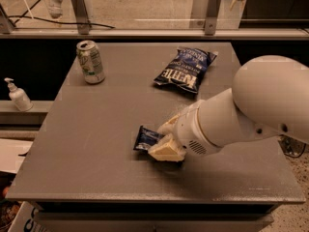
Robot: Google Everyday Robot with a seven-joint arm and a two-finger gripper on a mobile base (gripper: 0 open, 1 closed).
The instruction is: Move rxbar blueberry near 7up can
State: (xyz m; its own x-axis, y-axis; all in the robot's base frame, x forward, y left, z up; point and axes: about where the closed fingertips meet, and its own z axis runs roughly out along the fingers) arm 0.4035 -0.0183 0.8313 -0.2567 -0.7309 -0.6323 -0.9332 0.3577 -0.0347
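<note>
Gripper over rxbar blueberry hides its rt half.

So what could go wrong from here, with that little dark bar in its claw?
The gripper pinches only the right end of the rxbar blueberry, so the flat wrapper might slip out or droop on the way. The 7up can stands upright near the far left corner of the table; a careless approach could knock it over or off the edge.

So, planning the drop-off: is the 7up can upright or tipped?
Upright: 7up can stands on its base, top up. Gripper holds the rxbar blueberry.
</note>
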